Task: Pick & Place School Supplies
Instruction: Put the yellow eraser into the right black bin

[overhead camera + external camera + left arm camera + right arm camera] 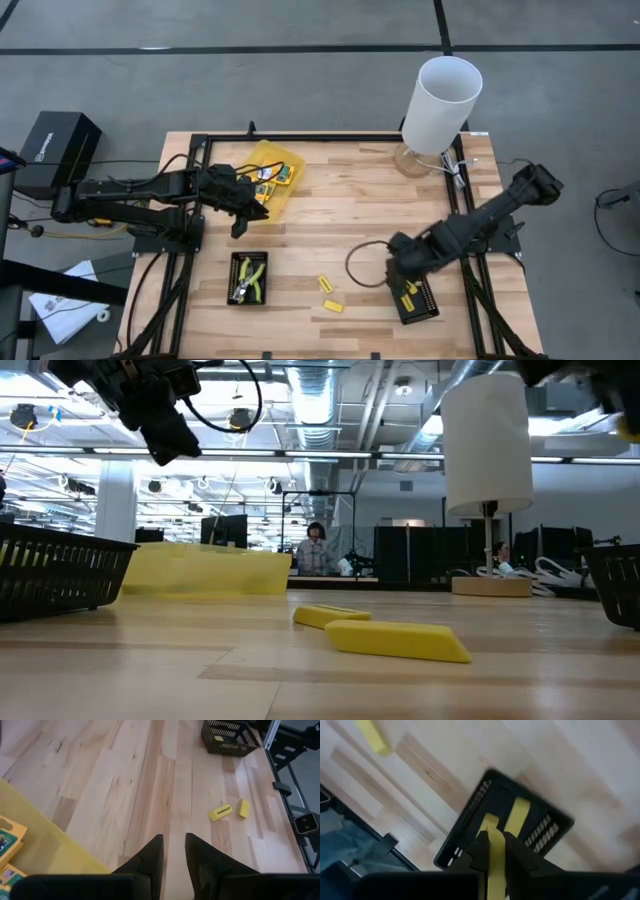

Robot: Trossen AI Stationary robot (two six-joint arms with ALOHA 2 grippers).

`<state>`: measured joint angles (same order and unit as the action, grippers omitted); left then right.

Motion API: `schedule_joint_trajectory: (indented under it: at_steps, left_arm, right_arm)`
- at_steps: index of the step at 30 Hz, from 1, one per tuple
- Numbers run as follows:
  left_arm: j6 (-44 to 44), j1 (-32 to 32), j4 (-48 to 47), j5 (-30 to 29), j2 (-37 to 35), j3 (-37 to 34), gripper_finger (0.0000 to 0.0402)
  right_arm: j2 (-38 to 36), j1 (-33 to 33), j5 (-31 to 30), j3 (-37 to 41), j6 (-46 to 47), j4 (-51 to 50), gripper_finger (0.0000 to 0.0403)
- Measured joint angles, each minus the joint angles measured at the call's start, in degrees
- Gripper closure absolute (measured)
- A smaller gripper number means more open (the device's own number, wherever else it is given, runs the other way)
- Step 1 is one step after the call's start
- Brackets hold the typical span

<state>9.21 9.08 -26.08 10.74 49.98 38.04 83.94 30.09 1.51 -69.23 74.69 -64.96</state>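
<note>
Arms: we see two dark, jointed arms, the left arm [140,190] and the right arm [480,225], both matt black.
Fingers: our left wrist view shows tapered black fingers [150,857].
Cables: we note black cables [365,262] looping beside the right arm.

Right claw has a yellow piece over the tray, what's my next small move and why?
Probably lower a little and open the right claw: it is shut on a yellow piece directly above the black tray, where another yellow piece already lies. The left claw hangs empty beside the yellow container.
</note>
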Motion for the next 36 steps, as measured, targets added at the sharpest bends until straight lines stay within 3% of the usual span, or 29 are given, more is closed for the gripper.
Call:
schedule_joint_trajectory:
  at_steps: [4,11,20,31,36]
  left_arm:
    - [0.00,0.00,0.76,0.00,0.00,0.00,0.0325]
    - [0.02,0.00,0.67,0.00,0.00,0.00,0.0325]
    - [0.04,0.00,0.63,0.02,0.00,0.00,0.0325]
    - [0.26,0.00,0.70,0.02,0.00,0.00,0.0325]
    - [3.24,0.00,5.52,3.53,0.00,0.00,0.0325]
  right_arm:
    - [0.79,5.65,-0.08,1.57,9.36,1.80,0.0380]
    - [5.54,10.82,-0.27,7.83,19.80,15.84,0.0380]
    - [11.73,11.56,-0.20,8.50,23.99,19.64,0.0375]
    - [10.14,11.41,-0.23,8.48,24.06,15.33,0.0189]
    - [5.47,11.45,-8.78,8.28,25.12,15.10,0.0164]
